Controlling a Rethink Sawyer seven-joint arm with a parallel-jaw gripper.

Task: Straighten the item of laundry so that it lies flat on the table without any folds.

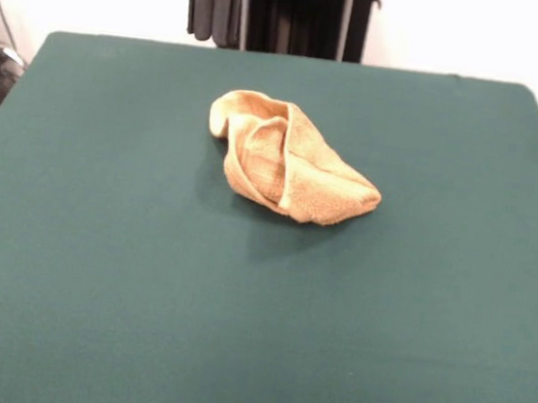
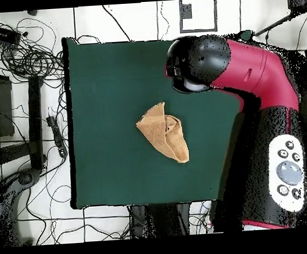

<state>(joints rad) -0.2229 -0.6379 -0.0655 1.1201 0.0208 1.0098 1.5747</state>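
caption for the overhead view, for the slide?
Crumpled, folded-over yellow-orange towel lying mid-table on the green table, red and black arm overhanging one side.

No text, label, brand, number or sign can be read in either view. The round buttons on the arm's pale control panel (image 2: 288, 169) carry marks too small to make out, and the towel (image 1: 288, 160) and table (image 1: 96, 269) bear no lettering.

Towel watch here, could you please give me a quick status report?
Gripper in view. Towel bunched and folded over, mid-table. Arm off to one side, nothing on the towel.
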